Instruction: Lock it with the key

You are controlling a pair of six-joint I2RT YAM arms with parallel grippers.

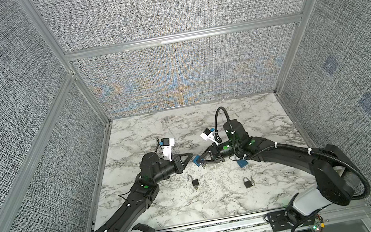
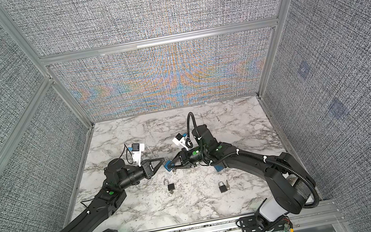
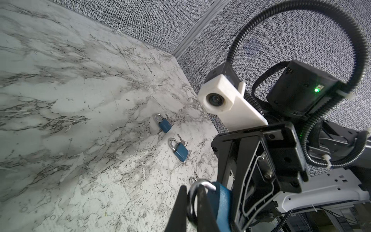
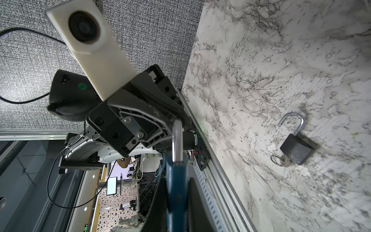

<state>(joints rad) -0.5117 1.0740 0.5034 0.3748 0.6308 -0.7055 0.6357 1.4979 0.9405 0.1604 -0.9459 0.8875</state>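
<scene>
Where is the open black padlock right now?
In both top views the open black padlock lies on the table near its middle, just nearer the robot than the held blue padlock and left of the other black padlock.

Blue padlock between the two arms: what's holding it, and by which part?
The right tool clamps the blue padlock by its body; the left tool pinches its shackle.

Grey woven walls [image 1: 172, 2] close three sides, held in an aluminium frame [image 1: 181, 37]. The tabletop [image 1: 170, 209] is white marble-patterned with grey veins, evenly lit, and edged at the front by a metal rail [image 1: 225, 228]. Beyond it, the right wrist view shows a room with a speckled floor [image 4: 112, 217] and a lit screen [image 4: 111, 185].
</scene>
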